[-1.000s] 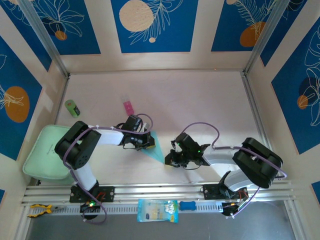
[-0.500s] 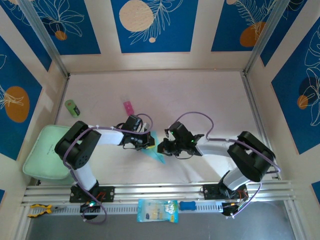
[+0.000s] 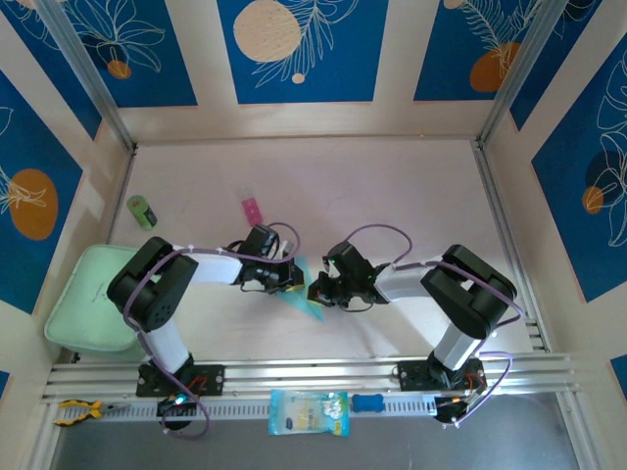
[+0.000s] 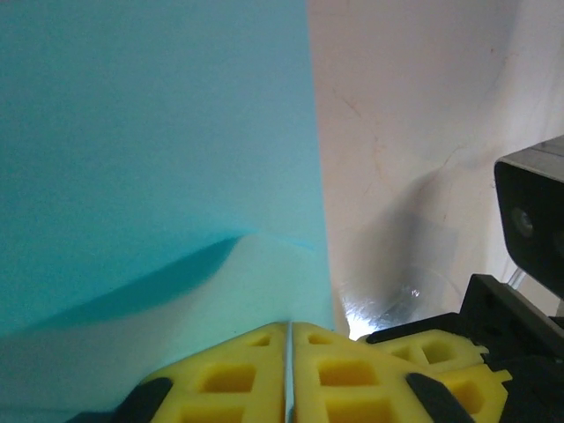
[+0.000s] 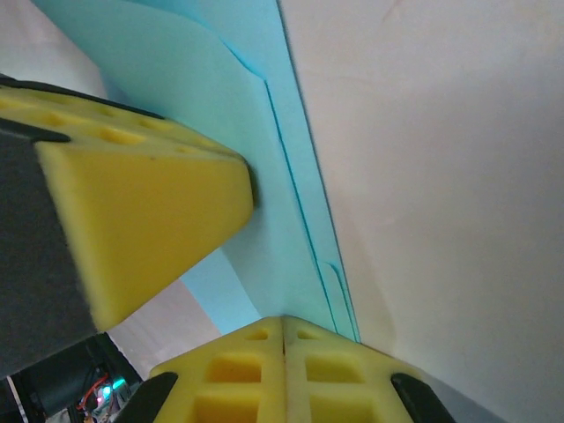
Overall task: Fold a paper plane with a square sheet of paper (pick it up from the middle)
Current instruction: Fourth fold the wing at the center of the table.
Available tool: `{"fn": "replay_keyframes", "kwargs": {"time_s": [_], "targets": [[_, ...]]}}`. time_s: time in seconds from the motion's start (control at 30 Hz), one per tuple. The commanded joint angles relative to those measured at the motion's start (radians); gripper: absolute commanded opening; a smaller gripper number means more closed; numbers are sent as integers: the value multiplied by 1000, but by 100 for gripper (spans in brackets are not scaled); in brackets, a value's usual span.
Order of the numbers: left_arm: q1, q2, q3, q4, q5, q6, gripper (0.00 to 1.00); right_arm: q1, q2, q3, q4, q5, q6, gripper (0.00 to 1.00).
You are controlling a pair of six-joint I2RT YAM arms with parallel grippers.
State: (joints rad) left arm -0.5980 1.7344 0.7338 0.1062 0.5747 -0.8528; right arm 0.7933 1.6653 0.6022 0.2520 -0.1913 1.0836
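The square sheet of paper (image 3: 306, 302), light cyan and folded, is pinched between my two grippers at the middle front of the table. My left gripper (image 3: 292, 281) is shut on its left side. In the left wrist view the yellow pads (image 4: 229, 379) press together on a thin paper edge, and the sheet (image 4: 150, 132) rises ahead of them. My right gripper (image 3: 319, 292) sits close against it from the right, shut on the paper. In the right wrist view the creased layers (image 5: 273, 256) run into the closed right gripper (image 5: 283, 330), with the left gripper's pad (image 5: 141, 220) beside them.
A small pink block (image 3: 252, 210) lies behind the left gripper, and a green object (image 3: 142, 211) sits at the far left. A mint-green pad (image 3: 93, 294) lies along the left edge. On the front rail rest a printed packet (image 3: 308, 411), a blue piece (image 3: 366, 402) and a yellow clamp (image 3: 76, 411).
My right gripper has moved left and away from the front edge, up to the left gripper, leaving the paper's tip in place. The folded triangle has kept about the same shape. The left arm stayed put.
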Motion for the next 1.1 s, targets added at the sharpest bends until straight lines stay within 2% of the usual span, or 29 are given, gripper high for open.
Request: {"fn": "replay_keyframes", "kwargs": {"time_s": [0.0, 0.17, 0.3, 0.43, 0.63, 0.87, 1.07], "targets": [[11, -70, 11, -39, -2, 60, 15, 14, 21, -57, -107, 38, 31, 1], [6, -146, 0, -137, -35, 104, 8, 15, 11, -41, -147, 47, 16, 1], [-2, -130, -45, -95, 5, 86, 3, 15, 14, -40, -145, 46, 19, 1], [-24, -93, -38, -20, 44, 58, 3, 15, 14, -42, -143, 43, 18, 0], [-35, -58, -15, -34, 33, 60, 3, 15, 14, -45, -142, 39, 19, 0], [-25, 15, 21, -159, -89, 102, 0, 16, 20, -53, -147, 32, 13, 0], [2, 11, 51, -230, -176, 109, 0, 21, 18, -53, -202, 50, -8, 0]]}}
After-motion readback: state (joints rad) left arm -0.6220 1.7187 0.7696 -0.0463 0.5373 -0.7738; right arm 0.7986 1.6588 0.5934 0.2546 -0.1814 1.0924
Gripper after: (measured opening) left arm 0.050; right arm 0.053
